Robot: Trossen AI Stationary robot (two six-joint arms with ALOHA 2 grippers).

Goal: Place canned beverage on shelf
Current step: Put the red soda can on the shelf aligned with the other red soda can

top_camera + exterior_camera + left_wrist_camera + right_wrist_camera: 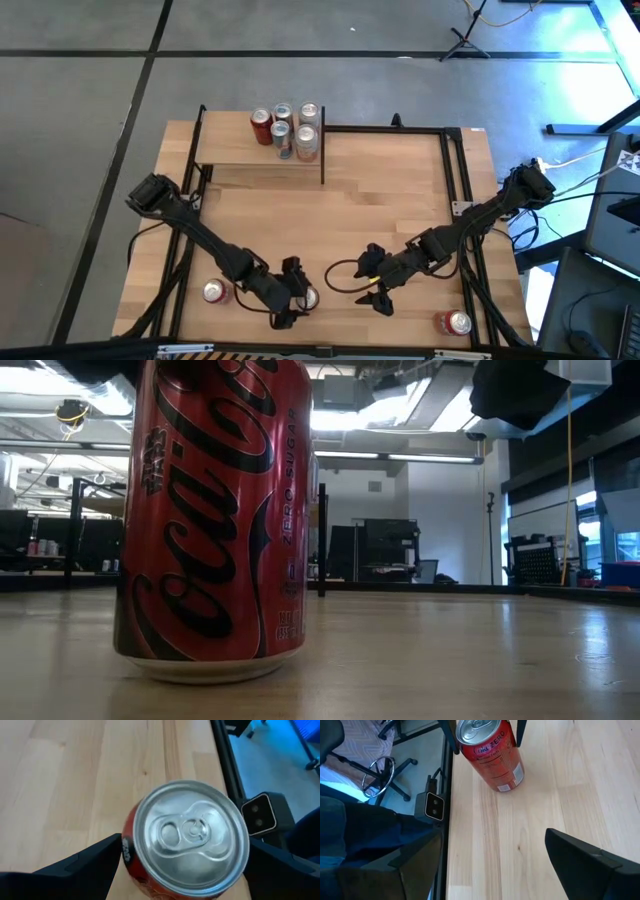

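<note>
Item: red Coca-Cola Zero Sugar can (pixel 187 837), upright on the counter (pixel 400 200) near its front edge, silver lid and unopened pull tab facing up at my left wrist camera. My left fingers (pixel 80 867) stand wide apart, one on each side of the can, straddling it; I cannot tell whether either pad touches its wall, and from above my left gripper (pixel 293 295) covers most of the can, so only a sliver of lid shows. In the low view the same can fills the left of the picture, its top cut off, black script lettering on red, silver base rim resting on the wood. The first can (pixel 491 752), beside the counter's edge rail, is seen past my right fingers (pixel 585 860), which are also spread wide and hold nothing; my right gripper (pixel 378 283) hovers over bare counter right of centre. Second item: red can (pixel 214 292) at the front left, just beside my left arm. Third: red can (pixel 455 322) at the front right corner. Shelf (pixel 240 150), at the far left of the counter, light board with thin black posts, carries five cans (pixel 286 128) clustered at its right end, red and silver; labels too small to read.
</note>
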